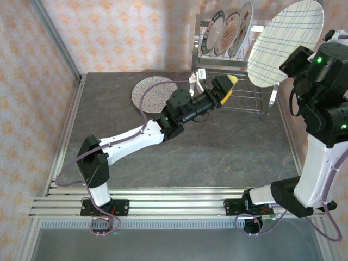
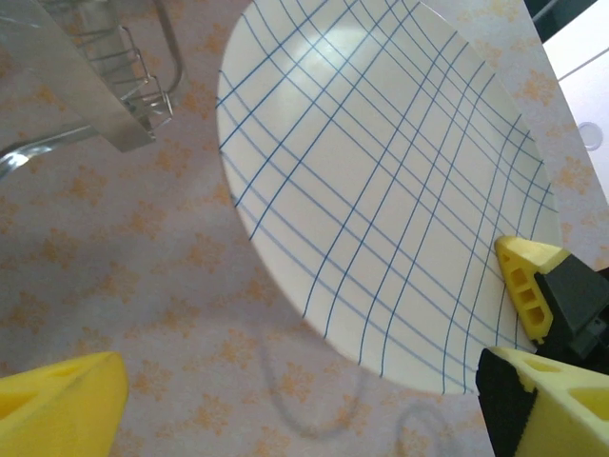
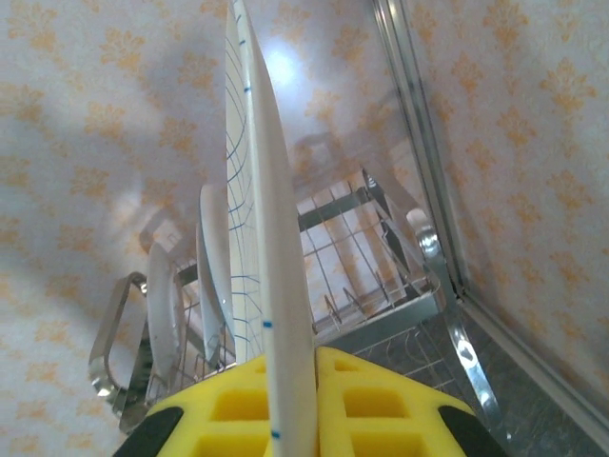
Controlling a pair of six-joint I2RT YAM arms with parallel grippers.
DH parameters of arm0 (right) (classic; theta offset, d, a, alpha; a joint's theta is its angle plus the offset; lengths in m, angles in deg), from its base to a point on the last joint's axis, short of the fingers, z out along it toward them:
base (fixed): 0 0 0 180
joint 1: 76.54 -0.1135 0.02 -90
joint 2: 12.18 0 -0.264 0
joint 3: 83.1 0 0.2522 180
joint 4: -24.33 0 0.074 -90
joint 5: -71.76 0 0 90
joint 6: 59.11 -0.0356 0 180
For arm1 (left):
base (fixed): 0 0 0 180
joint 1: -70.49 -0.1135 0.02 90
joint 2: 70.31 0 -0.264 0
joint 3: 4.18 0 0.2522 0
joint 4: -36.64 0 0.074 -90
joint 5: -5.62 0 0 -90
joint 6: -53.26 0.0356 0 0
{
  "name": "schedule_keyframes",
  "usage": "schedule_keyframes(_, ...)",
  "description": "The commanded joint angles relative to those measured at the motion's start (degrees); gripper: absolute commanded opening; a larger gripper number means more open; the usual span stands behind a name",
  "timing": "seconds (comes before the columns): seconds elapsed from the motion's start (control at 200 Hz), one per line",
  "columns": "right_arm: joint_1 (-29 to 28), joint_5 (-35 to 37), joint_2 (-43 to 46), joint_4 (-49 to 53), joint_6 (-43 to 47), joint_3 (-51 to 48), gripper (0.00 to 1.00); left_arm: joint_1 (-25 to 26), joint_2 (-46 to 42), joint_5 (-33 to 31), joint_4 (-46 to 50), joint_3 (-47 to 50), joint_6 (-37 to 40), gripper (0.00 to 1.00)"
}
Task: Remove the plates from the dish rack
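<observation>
My right gripper (image 1: 286, 65) (image 3: 290, 381) is shut on the rim of a large plaid-lined plate (image 1: 285, 43) (image 3: 276, 238), holding it upright in the air beside the chrome dish rack (image 1: 234, 81) (image 3: 381, 286). Three smaller plates (image 1: 227, 33) (image 3: 214, 276) stand in the rack's upper slots. A speckled beige plate (image 1: 154, 92) lies flat on the table left of the rack. My left gripper (image 1: 227, 89) (image 2: 304, 409) hovers open in front of the rack, pointing up at the plaid plate (image 2: 381, 190), apart from it, with nothing between its yellow fingers (image 2: 57, 405).
The rack (image 2: 105, 86) stands at the table's far right against the patterned back wall. A metal frame post (image 3: 419, 143) runs close beside the right arm. The dark tabletop (image 1: 217, 147) spreads between the arms and the rack.
</observation>
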Motion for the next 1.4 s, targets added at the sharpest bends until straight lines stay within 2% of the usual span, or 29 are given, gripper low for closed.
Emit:
schedule_keyframes(0.0,-0.4,-4.3,1.6,0.7,-3.4,-0.2,0.00,1.0,1.6,-1.7,-5.6,-1.2,-2.5,0.91)
schedule_keyframes(0.2,-0.4,-8.2,3.9,3.5,-5.6,-1.9,0.00,2.3,3.3,-2.5,-7.6,-1.9,-4.2,0.87)
schedule_keyframes(0.3,-0.4,-9.8,5.2,4.2,-6.8,-3.5,0.00,2.7,4.0,-2.3,-7.8,-2.6,-4.9,0.80)
schedule_keyframes(0.606,-0.4,-12.5,7.3,4.6,-10.0,-6.3,0.00,3.2,4.2,-2.5,-9.6,-1.9,-6.2,0.68)
schedule_keyframes(0.771,-0.4,-13.5,9.2,2.7,-12.6,-10.0,0.00,3.1,4.5,-2.5,-12.0,-1.1,-8.1,0.55)
schedule_keyframes(0.966,-0.4,-14.4,10.0,1.7,-14.4,-12.3,0.00,3.2,3.8,-3.0,-13.4,0.3,-8.6,0.53)
schedule_keyframes(1.091,-0.4,-14.2,10.3,1.4,-14.6,-13.0,0.00,3.2,3.6,-3.0,-14.0,0.8,-8.8,0.48)
schedule_keyframes(1.391,-0.4,-13.7,10.7,1.4,-14.0,-15.3,0.00,3.1,2.5,-2.8,-15.0,2.2,-9.1,0.25)
